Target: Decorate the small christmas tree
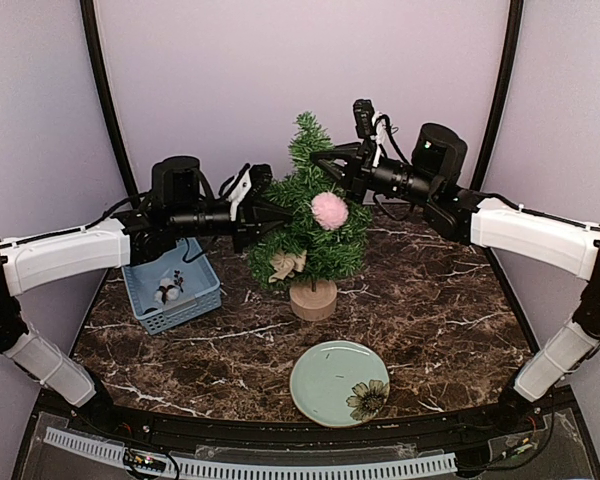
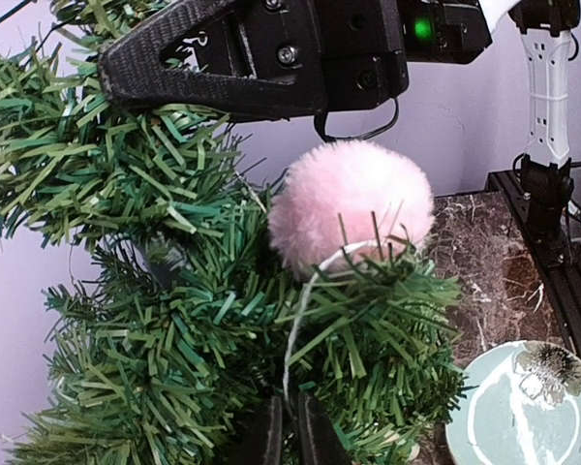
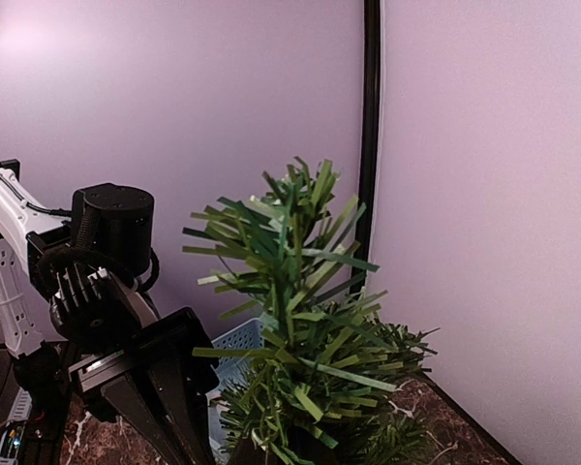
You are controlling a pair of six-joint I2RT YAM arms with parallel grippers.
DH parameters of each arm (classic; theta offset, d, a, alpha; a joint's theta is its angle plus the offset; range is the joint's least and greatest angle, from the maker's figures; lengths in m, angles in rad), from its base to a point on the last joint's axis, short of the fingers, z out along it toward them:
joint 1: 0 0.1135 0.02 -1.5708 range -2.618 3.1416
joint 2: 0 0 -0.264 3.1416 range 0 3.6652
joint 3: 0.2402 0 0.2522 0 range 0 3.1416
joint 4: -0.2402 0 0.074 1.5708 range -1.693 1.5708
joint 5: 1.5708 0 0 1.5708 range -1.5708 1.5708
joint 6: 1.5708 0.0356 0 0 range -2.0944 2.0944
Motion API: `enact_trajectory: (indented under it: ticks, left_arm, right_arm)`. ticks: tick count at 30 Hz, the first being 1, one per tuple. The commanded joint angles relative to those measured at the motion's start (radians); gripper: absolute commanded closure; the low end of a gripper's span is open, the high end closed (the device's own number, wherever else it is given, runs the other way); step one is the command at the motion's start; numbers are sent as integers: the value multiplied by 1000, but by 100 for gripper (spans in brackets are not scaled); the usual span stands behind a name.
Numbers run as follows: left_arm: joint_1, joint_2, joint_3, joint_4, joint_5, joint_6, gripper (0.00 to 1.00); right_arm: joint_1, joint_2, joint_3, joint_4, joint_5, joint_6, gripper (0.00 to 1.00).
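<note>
The small christmas tree (image 1: 310, 225) stands mid-table on its light-wood stump (image 1: 313, 299). A pink pom-pom (image 1: 329, 210) sits in its upper right branches and a beige bow (image 1: 287, 264) hangs lower left. My left gripper (image 1: 277, 216) reaches into the tree from the left. In the left wrist view it (image 2: 287, 432) is shut on the white string (image 2: 296, 320) that loops up to the pom-pom (image 2: 351, 203). My right gripper (image 1: 325, 163) is at the tree's upper stem from the right, closed on it. Needles (image 3: 300, 300) hide its fingertips in the right wrist view.
A blue basket (image 1: 140, 285) at the left holds a small black-and-white ornament (image 1: 168, 290). A pale green plate with a flower print (image 1: 325, 385) lies in front of the tree and also shows in the left wrist view (image 2: 494, 426). Purple walls close the back.
</note>
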Motion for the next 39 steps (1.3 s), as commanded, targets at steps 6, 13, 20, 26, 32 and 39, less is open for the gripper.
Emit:
enact_trajectory:
  ticks: [6,13,20,26,32,39]
  left_arm:
    - [5,-64,-6,5,15,-7,100]
    - [5,-93,-9,27,-2,-31,100]
    - [5,-79,22,-10,-3,-35,96]
    - [5,-24,49,-38,9,-54,80]
    - [6,13,70,-24,29,-68,75]
    - [5,29,83,-15,42,-75,86]
  right_arm:
    - [17,-13,21,94,6,6,100]
    - [17,-20,6,114,12,9,97]
    - [17,-21,0,125,19,13,89]
    - [17,-21,-2,125,20,14,87]
    - [17,-21,-2,124,22,14,85]
    - [17,-19,-1,127,17,15,85]
